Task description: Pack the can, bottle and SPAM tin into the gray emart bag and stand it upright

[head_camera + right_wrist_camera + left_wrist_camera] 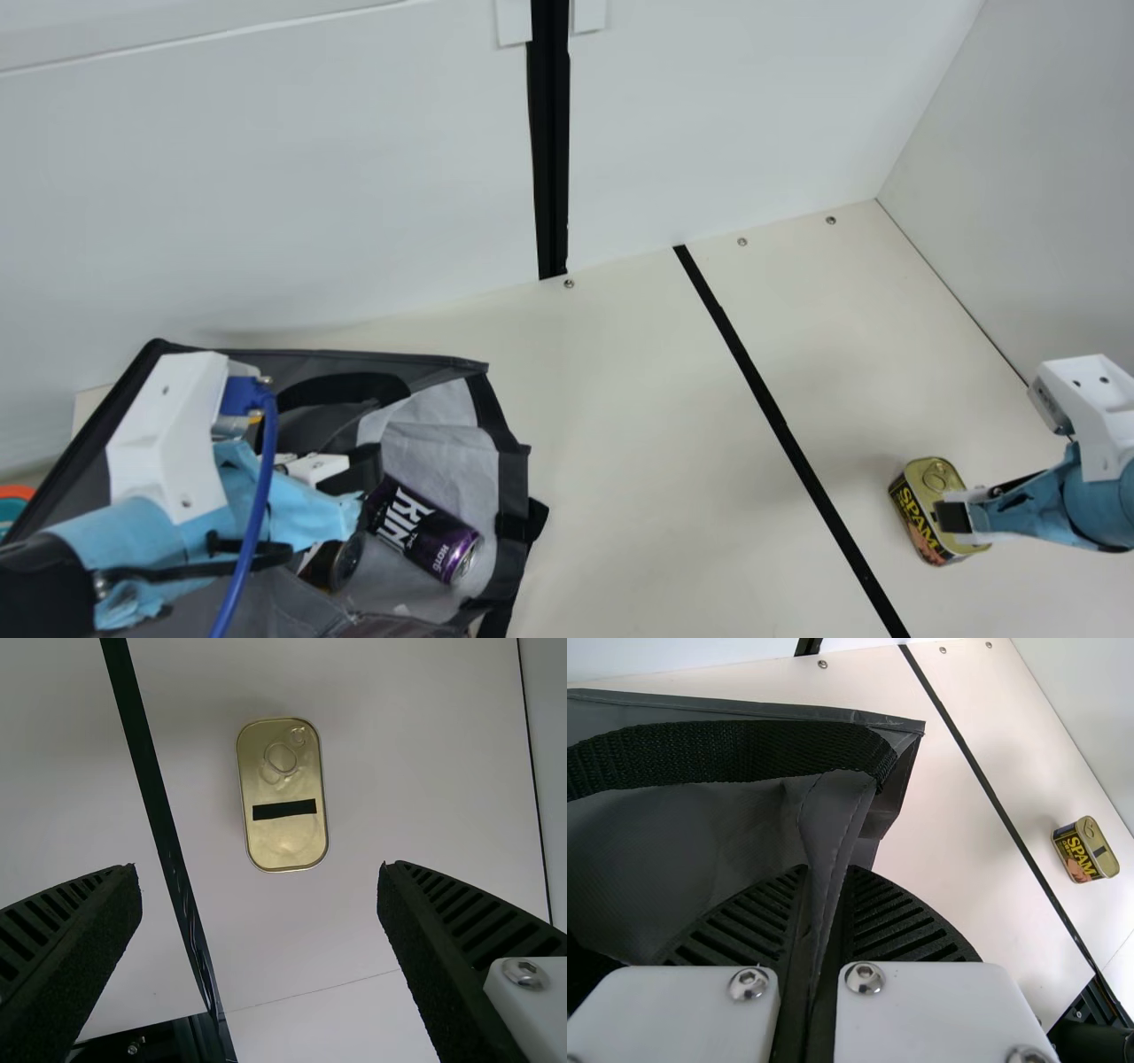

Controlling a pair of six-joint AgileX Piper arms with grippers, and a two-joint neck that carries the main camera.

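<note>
The left claw (pixel 359 474) grips a fold of the gray emart bag (pixel 512 483), its fingers pressed together on the fabric, at the cream worktop (pixel 638 443). Inside the open bag, a purple can (pixel 421 536) lies tilted beside the dark round end of what appears to be the bottle (pixel 343 563). Across a black stripe (pixel 771 403), the right claw (pixel 961 514), fingers spread wide, hangs over the SPAM tin (pixel 917 523), which stands lid-up on the worktop, outside the bag.
</note>
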